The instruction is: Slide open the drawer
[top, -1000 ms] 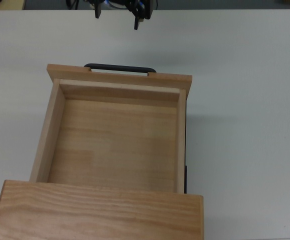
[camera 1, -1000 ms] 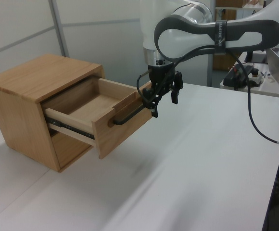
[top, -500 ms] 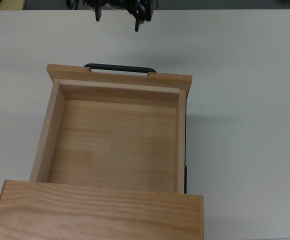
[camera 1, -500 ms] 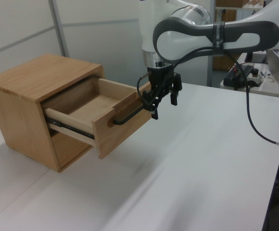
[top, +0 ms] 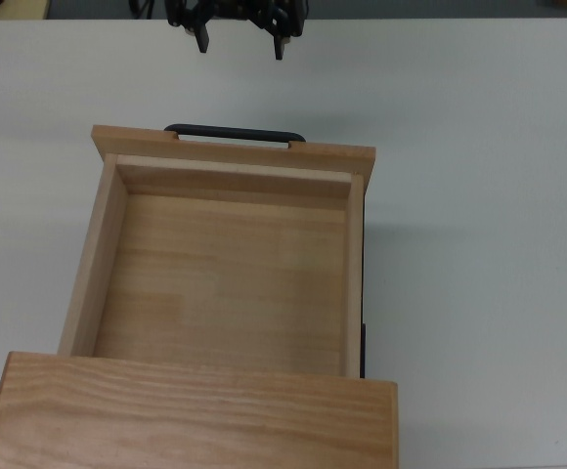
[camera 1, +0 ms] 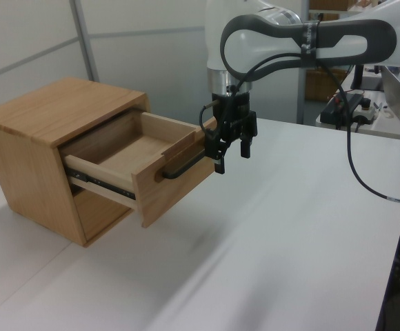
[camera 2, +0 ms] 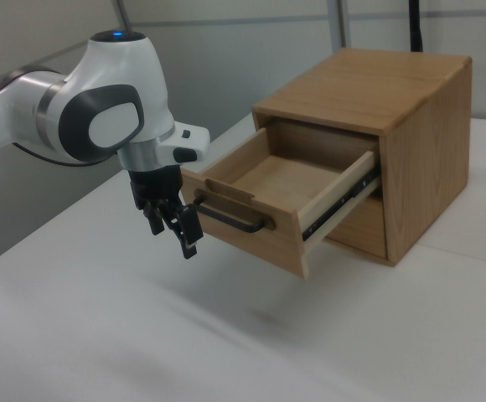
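The light wood box drawer [camera 1: 152, 162] stands pulled well out of its cabinet [camera 1: 41, 131]. My gripper [camera 1: 232, 156] hangs spread and empty, clear of the black bar handle [camera 1: 183, 165], so I judge the job done.

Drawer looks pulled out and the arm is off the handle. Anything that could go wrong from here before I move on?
1. The gripper hangs with open fingers just in front of the handle; a careless retreat might clip the bar and nudge the drawer.
2. The drawer sticks far out of the cabinet on its slides; a downward bump on its front panel could strain them.
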